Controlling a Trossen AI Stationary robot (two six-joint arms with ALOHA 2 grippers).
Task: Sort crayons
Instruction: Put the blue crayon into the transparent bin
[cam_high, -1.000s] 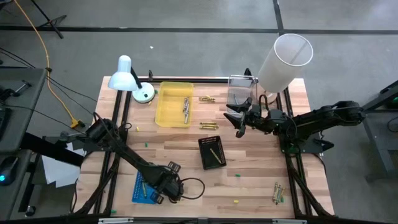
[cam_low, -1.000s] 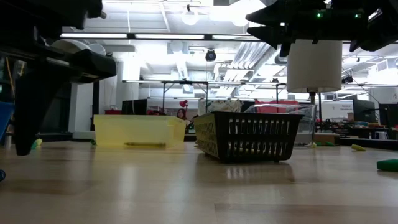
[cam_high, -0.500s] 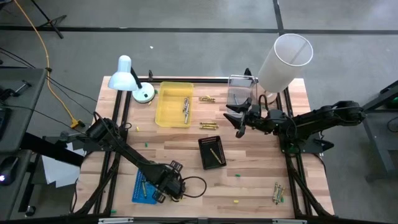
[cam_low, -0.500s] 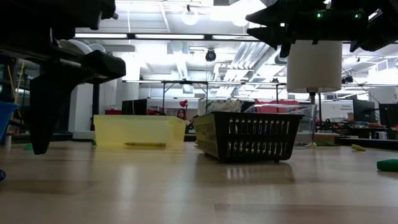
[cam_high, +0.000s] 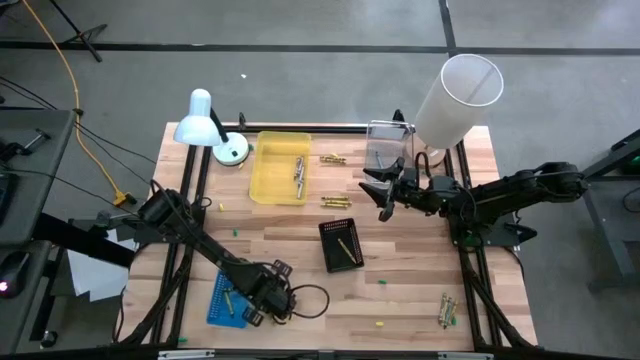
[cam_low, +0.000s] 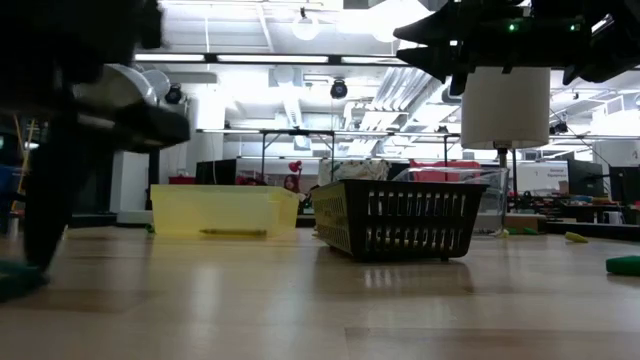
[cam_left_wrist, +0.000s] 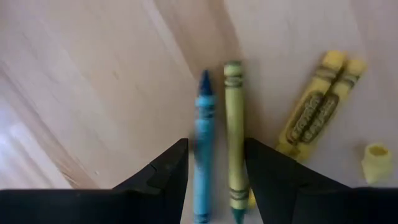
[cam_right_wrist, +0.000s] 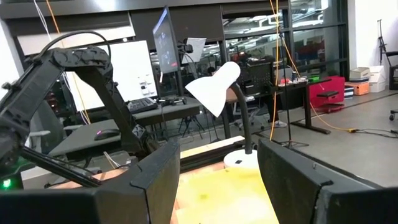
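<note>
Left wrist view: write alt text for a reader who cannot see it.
A blue crayon and a green-yellow crayon lie side by side on the wooden table, running between the open left gripper's two dark fingers. Beside them lie two yellow crayons pressed together and a small yellow stub.

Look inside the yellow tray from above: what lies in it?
In the yellow tray, a few greyish crayons lie bunched near its right side. The rest shows bare yellow bottom; nothing overhead covers it.

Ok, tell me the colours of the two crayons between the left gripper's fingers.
One blue crayon, one green crayon; clearest in the left wrist view.
</note>
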